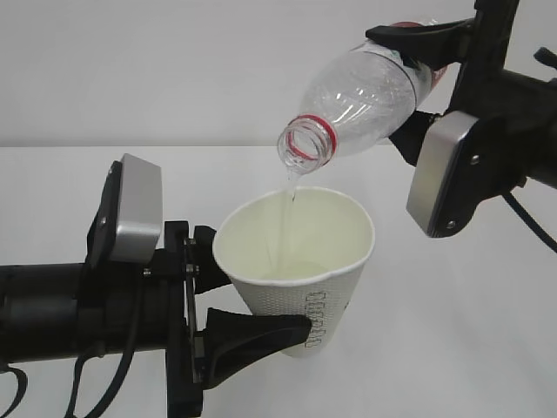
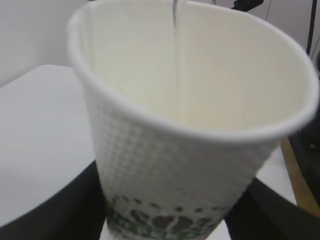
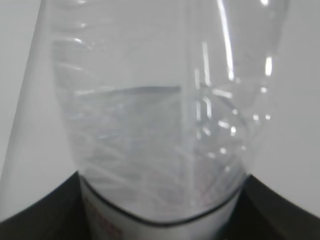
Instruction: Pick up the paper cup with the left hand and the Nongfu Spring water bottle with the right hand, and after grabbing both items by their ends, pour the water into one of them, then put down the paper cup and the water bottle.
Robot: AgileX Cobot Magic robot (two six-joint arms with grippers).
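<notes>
A: Paper cup [image 1: 296,261] is held above the white table [image 1: 70,192] by the left hand [image 1: 252,326]; it is gripped low on its wall, near the base, and it is tilted a little toward the camera in the exterior view; the jaws are partly spread and are closed against the cup from both sides.

B: Is the bottle seen as well?

A: Yes; the water bottle [image 1: 361,91] is held by the right hand [image 1: 413,83] at its labelled end, up and to the right of the cup; it is tipped so that the open mouth with the red ring points down, just above the far rim of the cup; the jaws are spread to the width of the bottle and are pressed on it.

B: And the water [image 1: 283,231]?

A: A thin stream is seen falling from the mouth into the cup; a shallow pool is lying at the bottom, and it looks faintly yellowish against the white inside; in the left wrist view the stream is seen entering from above; in the right wrist view some water is seen inside the clear body, with its surface level across the middle.

B: Are cup and bottle touching?

A: No; they are apart, and only the stream is between them.
</notes>
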